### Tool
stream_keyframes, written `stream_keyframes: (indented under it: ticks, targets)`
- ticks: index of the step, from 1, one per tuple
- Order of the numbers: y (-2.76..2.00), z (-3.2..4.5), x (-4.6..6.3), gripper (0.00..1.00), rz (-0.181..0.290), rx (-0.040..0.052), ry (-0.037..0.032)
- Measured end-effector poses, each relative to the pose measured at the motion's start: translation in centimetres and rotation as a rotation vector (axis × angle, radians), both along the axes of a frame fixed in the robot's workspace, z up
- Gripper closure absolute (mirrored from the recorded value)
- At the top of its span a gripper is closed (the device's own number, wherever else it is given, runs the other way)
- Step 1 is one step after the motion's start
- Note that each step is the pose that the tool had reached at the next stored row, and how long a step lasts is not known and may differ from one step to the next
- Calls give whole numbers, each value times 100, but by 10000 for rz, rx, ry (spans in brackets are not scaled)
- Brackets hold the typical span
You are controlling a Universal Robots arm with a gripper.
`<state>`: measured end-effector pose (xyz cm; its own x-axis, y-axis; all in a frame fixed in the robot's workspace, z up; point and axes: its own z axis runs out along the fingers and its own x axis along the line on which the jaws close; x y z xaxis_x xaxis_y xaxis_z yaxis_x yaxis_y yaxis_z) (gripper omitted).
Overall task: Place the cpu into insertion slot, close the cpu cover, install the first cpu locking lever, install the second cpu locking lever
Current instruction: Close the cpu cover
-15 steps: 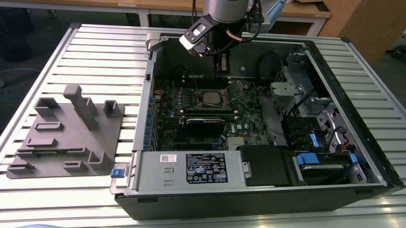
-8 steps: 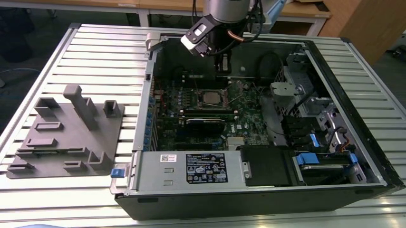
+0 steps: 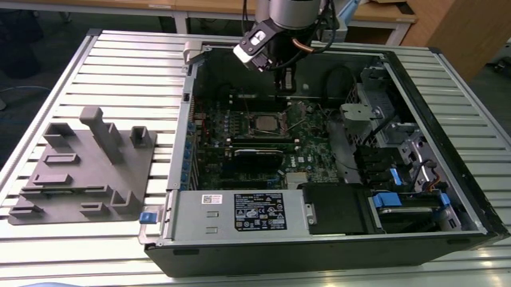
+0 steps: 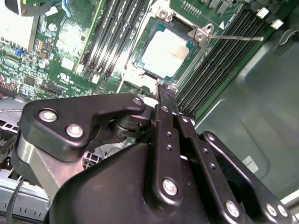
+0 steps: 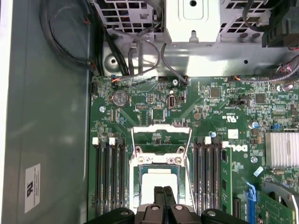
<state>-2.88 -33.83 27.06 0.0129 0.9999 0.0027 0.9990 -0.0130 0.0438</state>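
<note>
Your gripper (image 4: 162,89) hangs just above the insertion slot (image 5: 138,184). Its two black fingers are drawn tight together and hold nothing. In the second wrist view their joined tip sits right at one corner of the slot's silver rim. In the first wrist view the same tip overlaps the slot's near edge.

The cpu (image 4: 170,53) already lies inside the insertion slot, flat, with its pale grey top facing up. The cpu cover (image 4: 192,58) stands open, swung up on its hinge at one end of the slot, leaving the chip uncovered. A thin silver lever (image 4: 238,37) sticks out sideways from the slot's corner, over the long black memory slots (image 5: 110,177) that flank the insertion slot on two sides.

In the exterior view the insertion slot sits near the middle of the green board (image 3: 239,155) inside the open computer case (image 3: 319,245), with the gripper directly over the slot's far side. Well apart from the slot, outside the case on the exterior view's left, a grey moulded fixture (image 3: 80,167) rests on the slatted table (image 3: 119,60).
</note>
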Motion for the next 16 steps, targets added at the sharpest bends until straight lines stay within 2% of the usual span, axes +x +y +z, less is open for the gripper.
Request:
stream_keyframes:
  ticks: [16]
  targets:
    - [0, 0, 96, 89, 0, -1, 0]
